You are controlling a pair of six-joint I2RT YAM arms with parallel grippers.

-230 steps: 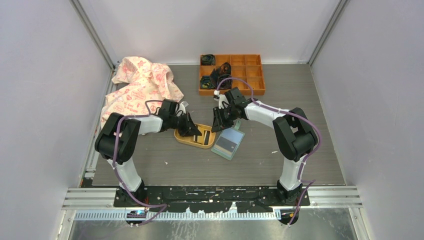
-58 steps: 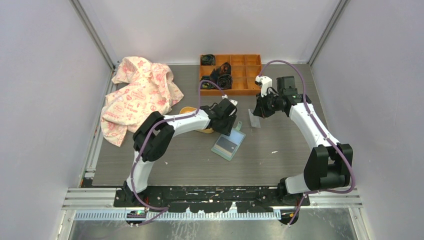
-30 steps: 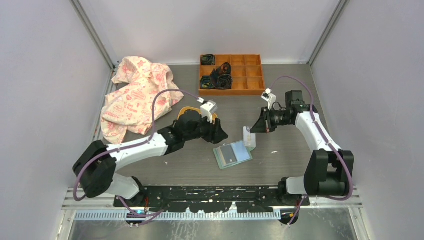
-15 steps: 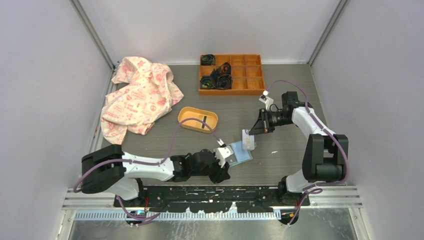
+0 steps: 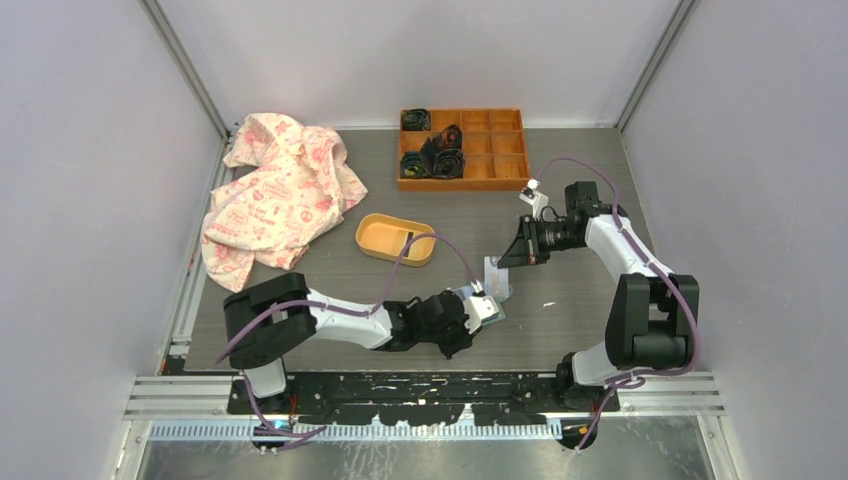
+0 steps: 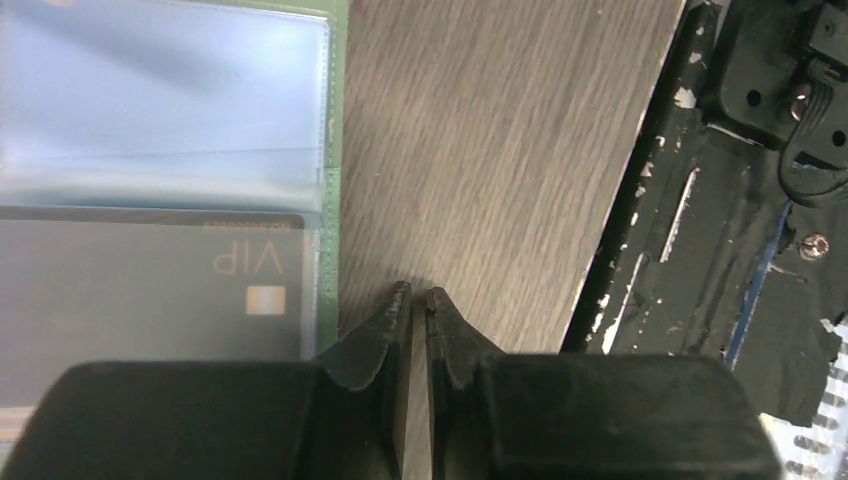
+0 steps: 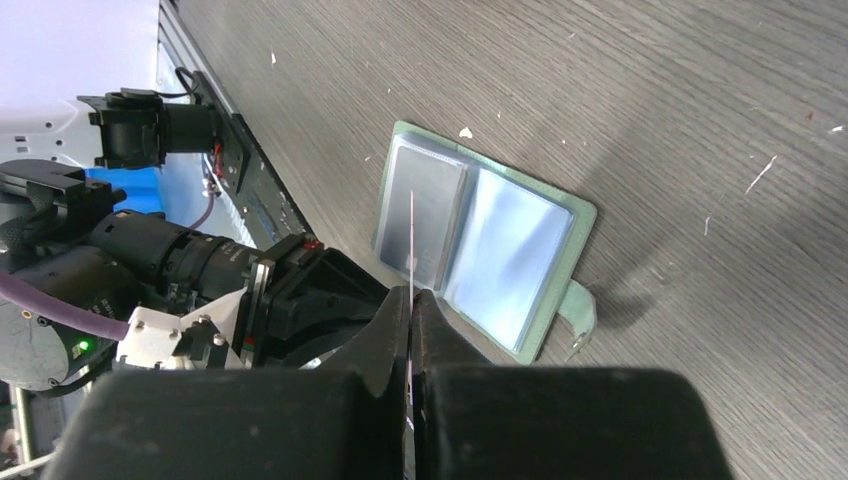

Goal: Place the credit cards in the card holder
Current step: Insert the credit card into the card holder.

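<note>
One card (edge-on) pinched in right fingers, left fingers pressed together beside card holder

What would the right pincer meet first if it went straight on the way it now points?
Probably the open card holder: the card in the right pincer points straight at it, though depth is unclear.

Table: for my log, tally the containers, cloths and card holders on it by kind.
Orange compartment tray: 1
Yellow-orange oval dish: 1
Patterned cloth: 1
Card holder, lying open: 1
Total: 4
</note>
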